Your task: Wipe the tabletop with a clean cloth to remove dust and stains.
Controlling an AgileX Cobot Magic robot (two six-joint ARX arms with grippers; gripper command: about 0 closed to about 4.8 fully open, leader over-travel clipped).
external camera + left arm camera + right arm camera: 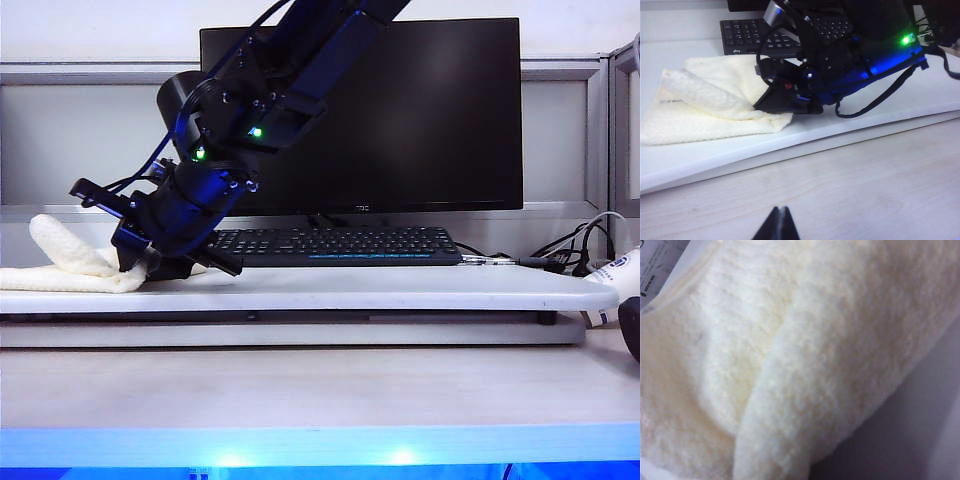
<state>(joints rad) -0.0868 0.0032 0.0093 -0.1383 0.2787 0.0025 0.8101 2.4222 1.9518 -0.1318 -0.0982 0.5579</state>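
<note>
The cream-yellow cloth (60,272) (705,112) lies bunched at the left end of the glossy white tabletop (400,288) (890,107), with one fold raised. My right arm reaches across to that end. My right gripper (135,266) (766,103) is down at the cloth's edge and shut on it. In the right wrist view the cloth (765,365) fills nearly everything and the fingers are hidden. My left gripper (779,223) is shut and empty, low over the wood-grain desk (865,185), in front of the tabletop.
A black keyboard (340,243) (747,35) sits at the back of the tabletop under a dark monitor (420,110). Cables (560,255) and a white object (612,290) are at the right end. A loose cable (880,97) hangs from the right arm.
</note>
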